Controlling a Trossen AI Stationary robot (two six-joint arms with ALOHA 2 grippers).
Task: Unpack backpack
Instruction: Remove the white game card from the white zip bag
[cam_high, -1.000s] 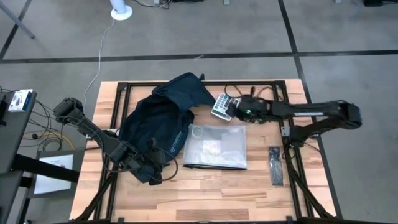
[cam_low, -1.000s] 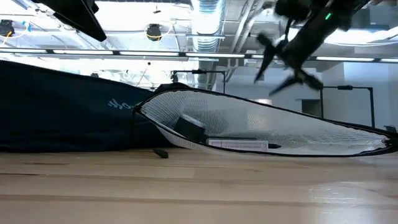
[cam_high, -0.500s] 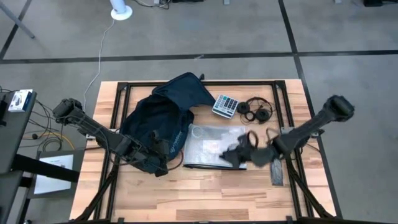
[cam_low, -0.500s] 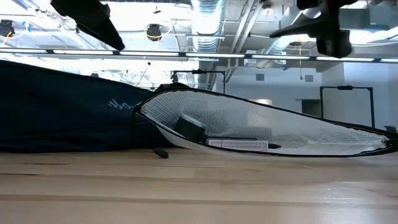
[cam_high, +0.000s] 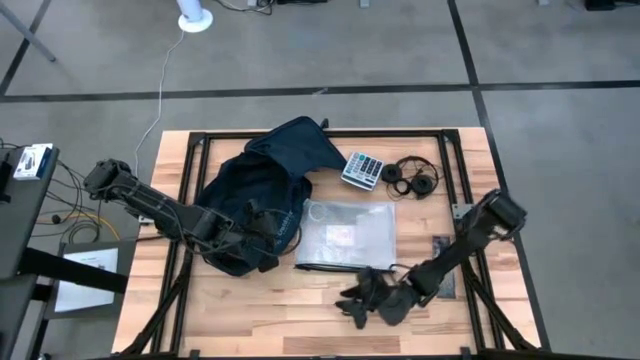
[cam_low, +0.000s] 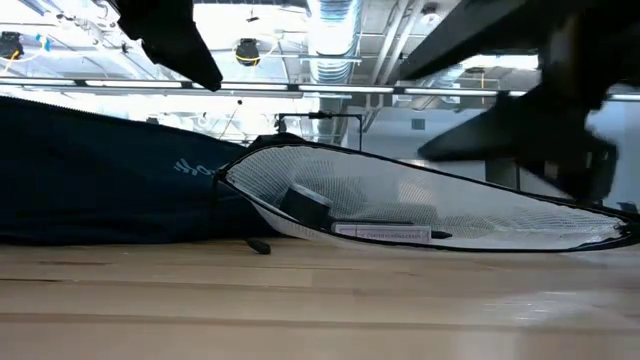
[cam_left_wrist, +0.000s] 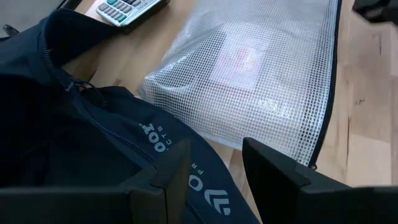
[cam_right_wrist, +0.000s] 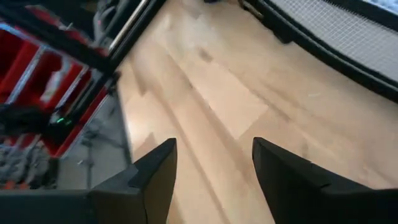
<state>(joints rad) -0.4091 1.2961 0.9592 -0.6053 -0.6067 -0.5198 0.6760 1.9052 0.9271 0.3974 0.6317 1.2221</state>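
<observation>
The backpack (cam_high: 258, 190) lies slumped on the left half of the wooden surface (cam_high: 300, 310), its dark navy fabric reaching from the far edge toward the middle, with pale lettering showing on its near flap. What it holds inside cannot be made out. Just to its right, touching its edge, lies a clear mesh pouch (cam_high: 347, 235) with a dark zip border; through the netting a flat white card or packet and a dark block-shaped item can be seen, and from table height a pen-like thing lies along its bottom. Beyond the pouch, toward the far edge, sit a calculator (cam_high: 361, 170) and, just right of it, black headphones (cam_high: 413, 177). A narrow dark object (cam_high: 441, 262) lies near the right rail. The left pincer (cam_high: 262, 232) hovers over the near right part of the backpack, its fingers (cam_left_wrist: 174, 171) parted with nothing between them. The right pincer (cam_high: 352, 305) hangs low over bare wood at the near edge, right of centre, its fingers (cam_right_wrist: 155, 171) spread apart and empty.
</observation>
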